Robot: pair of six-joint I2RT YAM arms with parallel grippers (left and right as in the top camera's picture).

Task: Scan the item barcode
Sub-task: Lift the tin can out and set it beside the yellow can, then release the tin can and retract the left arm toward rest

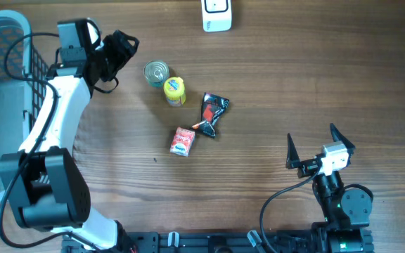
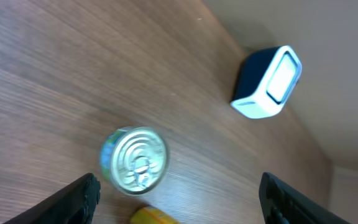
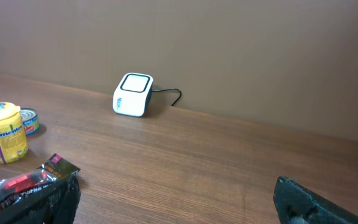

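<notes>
Left gripper (image 1: 123, 43) is at the far left of the brown wooden table (image 1: 294, 77), next to the blue mesh basket (image 1: 9, 28). Its fingers are spread wide with nothing between them. In my left wrist view both dark fingertips (image 2: 82, 196) sit at the bottom corners, with the yellow jar partly in view through the gap. The silver round tin can (image 1: 156, 72) lies just beyond them, standing upright with its ring-pull lid facing up, and the gripper isn't touching it.

The small yellow plastic jar with a yellow lid (image 1: 174, 91) is touching or almost touching the can on the near-right side; I can't tell which. The black and red foil packet (image 1: 213, 112) lies to the right of the jar, apart from it. The small red carton box (image 1: 183, 141) lies flat, nearer to me, just beside the packet's lower end. All four items are grouped mid-table and none is held.

The white square barcode scanner (image 1: 216, 14) stands at the far edge, well apart from the items, with its cable running off behind it in the right wrist view.

Right gripper (image 1: 315, 143) is at the near right, with its jaws fully apart and empty, well clear of everything. It faces the scanner across open wood.
</notes>
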